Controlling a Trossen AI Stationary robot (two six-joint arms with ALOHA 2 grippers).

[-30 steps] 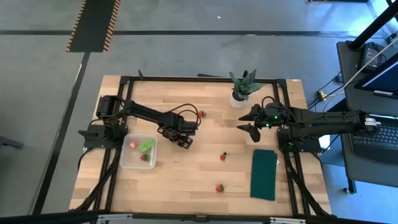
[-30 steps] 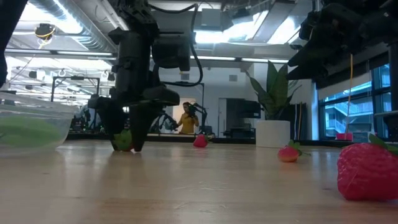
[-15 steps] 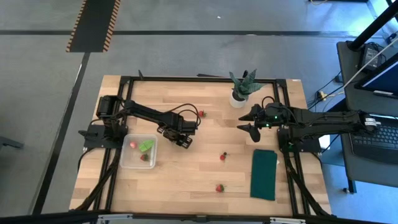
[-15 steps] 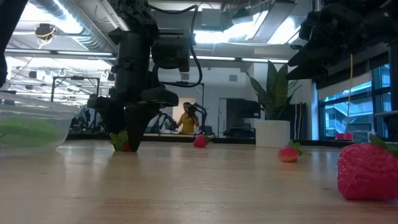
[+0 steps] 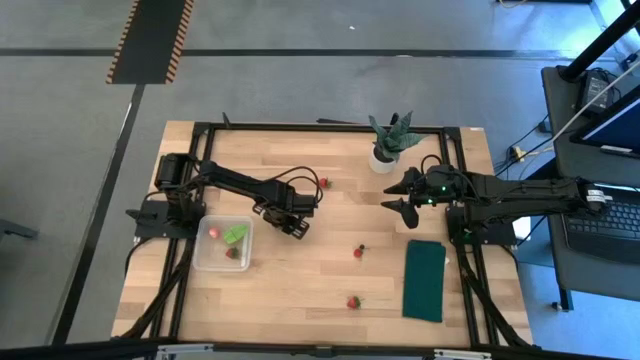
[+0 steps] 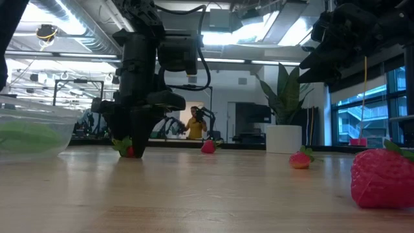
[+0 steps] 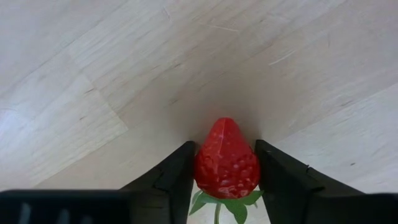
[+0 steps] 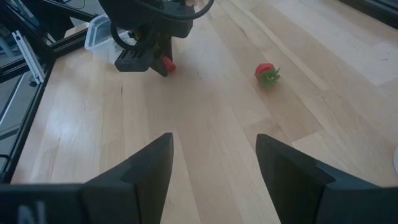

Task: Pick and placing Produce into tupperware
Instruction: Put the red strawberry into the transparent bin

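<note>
Wooden table [image 5: 300,290] under a black frame, bright workshop beyond. Left gripper [image 7: 225,163] down at the table's middle, just right of the tupperware [image 5: 205,258], clamped on a strawberry [image 7: 226,160] touching the wood. Inside the tupperware: two strawberries and a leafy green piece [image 5: 236,233]. Three more strawberries loose on the table. Right gripper [image 5: 399,206] hanging spread apart above the right half, near the potted plant [image 5: 389,140] and green cloth [image 5: 425,281].
</note>
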